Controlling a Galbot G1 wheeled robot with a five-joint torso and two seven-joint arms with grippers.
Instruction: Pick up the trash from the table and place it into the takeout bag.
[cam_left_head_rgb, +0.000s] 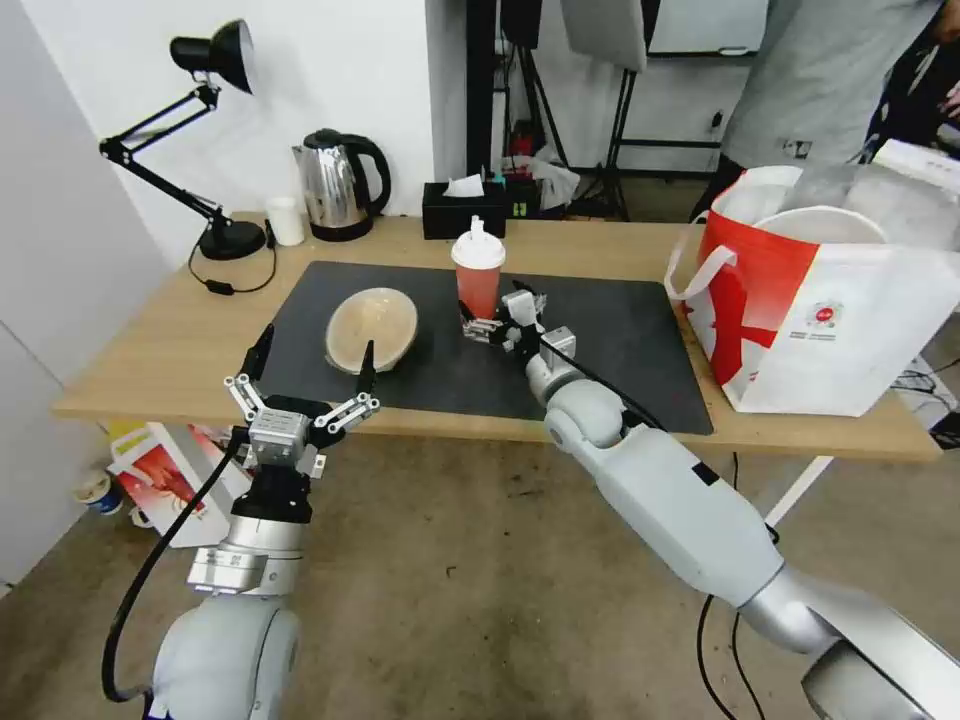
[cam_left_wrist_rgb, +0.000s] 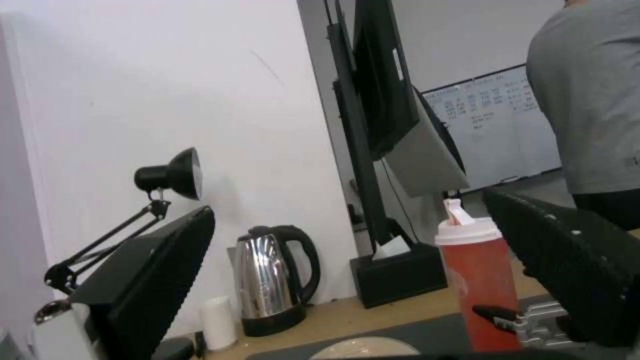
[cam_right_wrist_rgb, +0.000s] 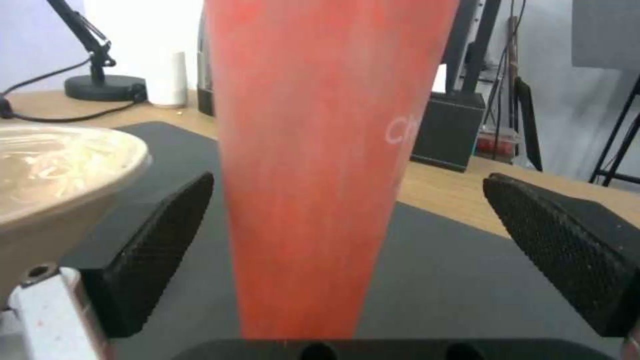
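The red drink cup (cam_left_head_rgb: 478, 272) with its white domed lid stands upright on the dark mat (cam_left_head_rgb: 620, 340) of the table (cam_left_head_rgb: 620, 245). My right gripper (cam_left_head_rgb: 492, 312) is open around its base; in the right wrist view the cup (cam_right_wrist_rgb: 313, 165) sits between the pads (cam_right_wrist_rgb: 157, 240), nearer one pad and apart from the other. The beige oval bowl (cam_left_head_rgb: 371, 328) lies left of the cup. My left gripper (cam_left_head_rgb: 317, 345) hovers open at the table's front edge, just before that bowl. The takeout bag (cam_left_head_rgb: 830, 320) stands at the right end, a white bowl's rim (cam_left_head_rgb: 835, 215) showing inside.
Along the back edge stand a black desk lamp (cam_left_head_rgb: 215, 130), a small white cup (cam_left_head_rgb: 286, 220), a steel kettle (cam_left_head_rgb: 340, 185) and a black tissue box (cam_left_head_rgb: 463, 208). A person in grey (cam_left_head_rgb: 820, 80) stands behind the bag. A smaller red-and-white bag (cam_left_head_rgb: 170, 470) lies on the floor.
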